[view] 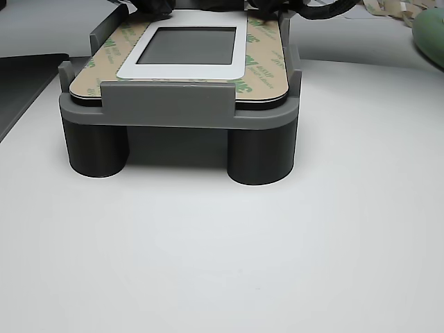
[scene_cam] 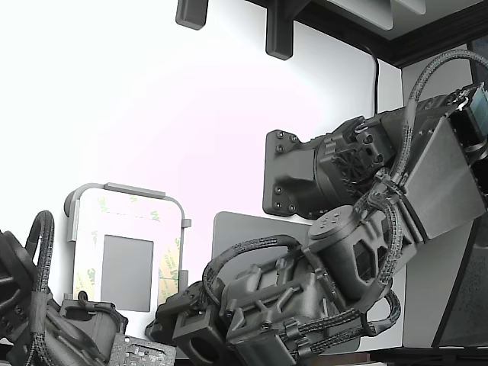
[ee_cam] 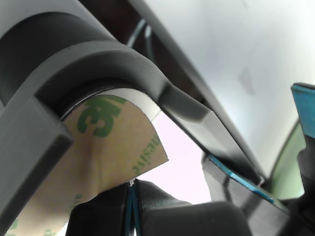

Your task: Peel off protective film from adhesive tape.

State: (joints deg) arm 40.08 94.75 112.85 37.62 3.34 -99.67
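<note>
Gripper (ee_cam: 115, 142) closed on the protective film (ee_cam: 106, 147): tan 3M-printed liner end lying flat inside the frame's rounded grey corner wall and blocky tab, dark fingertips closed at its straight edge. Rest of the adhesive tape (view: 267, 66) lying flat as a printed border around the grey panel (view: 187, 45), seated in the grey tray frame (view: 166, 104) on two dark cylindrical feet. Judged risks: liner tearing at the pinch if pulled steeply or fast; slip out of the pinch, grip appearing shallow at the straight edge; tape lifting off the panel with the liner; frame dragged or tipped on its feet by a sideways pull. Room: frame's raised walls and corner tabs close beside the tape, so little sideways clearance near the pinch. In the exterior view, arm bulk (scene_cam: 305, 297) crowding the frame's right side, second dark arm (scene_cam: 46, 320) low on the left. White table (view: 222, 263) open in front of the frame; upward path looks free.
</note>
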